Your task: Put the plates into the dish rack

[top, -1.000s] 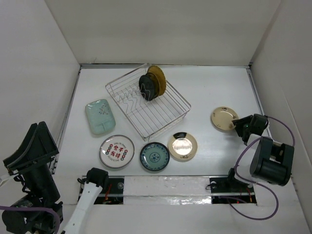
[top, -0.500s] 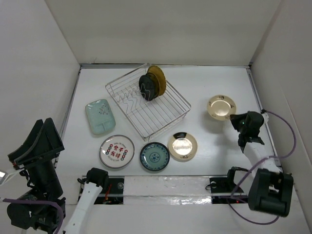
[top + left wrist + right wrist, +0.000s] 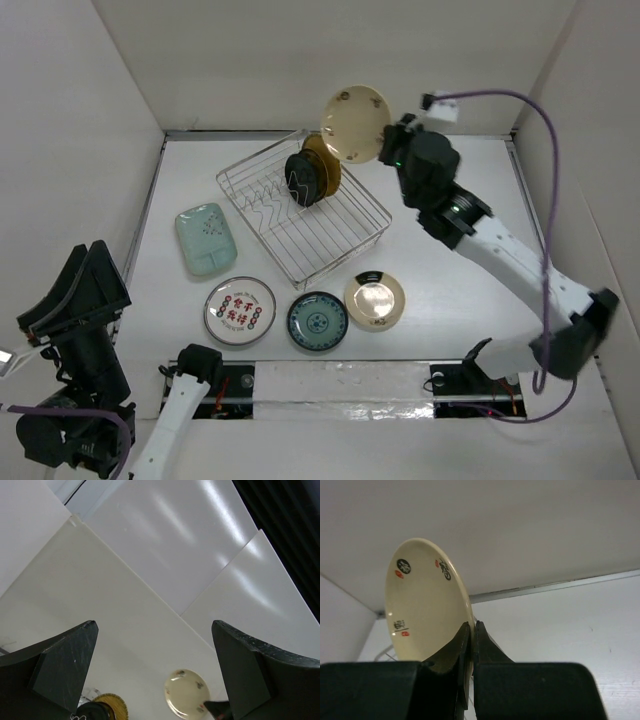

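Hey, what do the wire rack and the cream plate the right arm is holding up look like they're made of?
The rack looks like bare metal wire: thin silvery rods in an open grid. The plate is probably glazed ceramic, going by its smooth cream face with small printed marks, though melamine would look alike.

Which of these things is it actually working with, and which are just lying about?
Part of the job: wire dish rack; cream plate held in the right pincer; black plate and tan plate standing in it; pale green dish, red-lettered plate, teal plate, gold-centred plate, not yet racked.
Just there: purple cable.
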Available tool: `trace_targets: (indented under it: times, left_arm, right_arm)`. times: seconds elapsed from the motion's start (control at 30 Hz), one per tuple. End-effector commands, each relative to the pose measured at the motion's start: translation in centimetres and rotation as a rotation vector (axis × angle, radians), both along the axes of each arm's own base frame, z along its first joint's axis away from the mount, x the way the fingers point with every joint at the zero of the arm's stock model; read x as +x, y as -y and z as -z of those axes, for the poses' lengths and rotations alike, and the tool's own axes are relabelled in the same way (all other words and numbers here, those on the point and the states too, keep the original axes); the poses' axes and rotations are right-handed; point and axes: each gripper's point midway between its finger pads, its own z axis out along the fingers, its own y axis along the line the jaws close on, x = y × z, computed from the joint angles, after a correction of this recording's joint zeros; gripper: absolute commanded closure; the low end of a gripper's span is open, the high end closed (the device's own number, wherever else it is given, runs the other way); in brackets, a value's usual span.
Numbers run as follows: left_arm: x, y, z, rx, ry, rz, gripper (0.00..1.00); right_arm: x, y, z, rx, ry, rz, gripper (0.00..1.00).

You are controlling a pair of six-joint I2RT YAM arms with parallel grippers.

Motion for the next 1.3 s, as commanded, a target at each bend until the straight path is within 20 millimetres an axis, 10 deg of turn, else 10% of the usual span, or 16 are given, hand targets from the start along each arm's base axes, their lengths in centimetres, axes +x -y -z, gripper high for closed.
trace_targets:
  times: [0.0,0.07,0.1,0.17,0.47,0.57,0.6,0.73,1.0,1.13,1.27]
  left_arm:
    - [0.6,1.0,-0.6,0.054,0.03,0.022,0.01]
    - [0.4,1.5,-0.8,0.092,0.048,0.022,0.01]
    - [0.5,1.6,-0.6,0.097,0.049,0.023,0.01]
    - [0.2,1.8,-0.8,0.1,0.08,0.032,0.01]
    - [1.3,2.7,-0.3,0.147,0.075,0.029,0.04]
    - [1.4,2.7,-0.2,0.146,0.073,0.028,0.42]
    - [1.2,2.7,-0.3,0.146,0.076,0.029,0.69]
    - [1.0,2.9,-0.5,0.153,0.085,0.043,0.97]
    - [0.7,3.4,-0.6,0.174,0.104,0.058,0.6]
    - [0.5,3.3,-0.6,0.184,0.114,0.052,0.51]
    - [0.1,3.4,-0.8,0.189,0.132,0.055,0.5]
  right_arm:
    - [2.7,-3.5,5.2,-0.428,-0.169,0.097,1.0]
    - [3.8,-5.3,3.1,-0.503,-0.161,0.118,1.0]
    - [5.2,-7.1,6.4,-0.601,-0.227,0.117,1.0]
    - [5.8,-8.6,5.0,-0.653,-0.22,0.147,1.0]
    - [8.3,-15.1,9.9,-0.808,-0.244,0.124,1.0]
    - [8.5,-16.5,12.0,-0.835,-0.254,0.092,1.0]
    - [8.6,-16.7,12.5,-0.842,-0.259,0.087,1.0]
    - [9.0,-18.5,16.1,-0.873,-0.281,0.041,1.0]
    - [9.6,-21.4,19.4,-0.883,-0.277,0.001,0.99]
    - [8.7,-20.6,17.1,-0.834,-0.246,0.041,0.56]
    - [5.6,-19.4,9.8,-0.61,-0.139,-0.054,0.33]
